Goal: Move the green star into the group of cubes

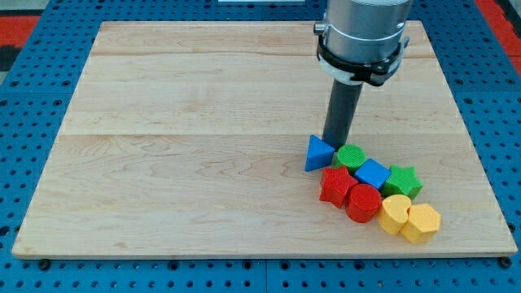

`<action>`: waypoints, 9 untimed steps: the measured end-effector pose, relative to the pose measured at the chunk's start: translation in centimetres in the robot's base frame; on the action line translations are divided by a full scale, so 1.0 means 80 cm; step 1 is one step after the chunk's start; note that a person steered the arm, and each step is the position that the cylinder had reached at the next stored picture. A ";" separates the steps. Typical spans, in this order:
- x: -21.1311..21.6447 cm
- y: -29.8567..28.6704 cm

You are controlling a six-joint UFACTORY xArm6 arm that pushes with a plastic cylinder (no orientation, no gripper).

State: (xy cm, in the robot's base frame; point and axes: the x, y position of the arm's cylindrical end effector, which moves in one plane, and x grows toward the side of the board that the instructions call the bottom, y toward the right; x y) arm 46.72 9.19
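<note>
The green star (404, 181) lies at the view's right end of a tight cluster of blocks near the board's bottom right. It touches a blue cube (372, 173) on its left. A green cylinder (352, 156) lies further left, a blue triangle (318, 153) at the cluster's left end. A red star (336, 185) and a red cylinder (363, 203) lie below. A yellow heart (396, 213) and a yellow hexagon (421, 222) sit at the bottom right. My tip (335, 143) stands just above the blue triangle and the green cylinder, at their top edges.
The wooden board (203, 122) lies on a blue pegboard table (41, 49). The arm's grey body (362, 37) hangs over the board's top right part.
</note>
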 end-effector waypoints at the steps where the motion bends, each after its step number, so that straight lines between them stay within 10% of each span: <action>1: 0.000 -0.001; 3: -0.005 -0.011; 5: -0.040 0.164; 9: 0.090 0.148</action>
State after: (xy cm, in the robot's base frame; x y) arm 53.92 21.07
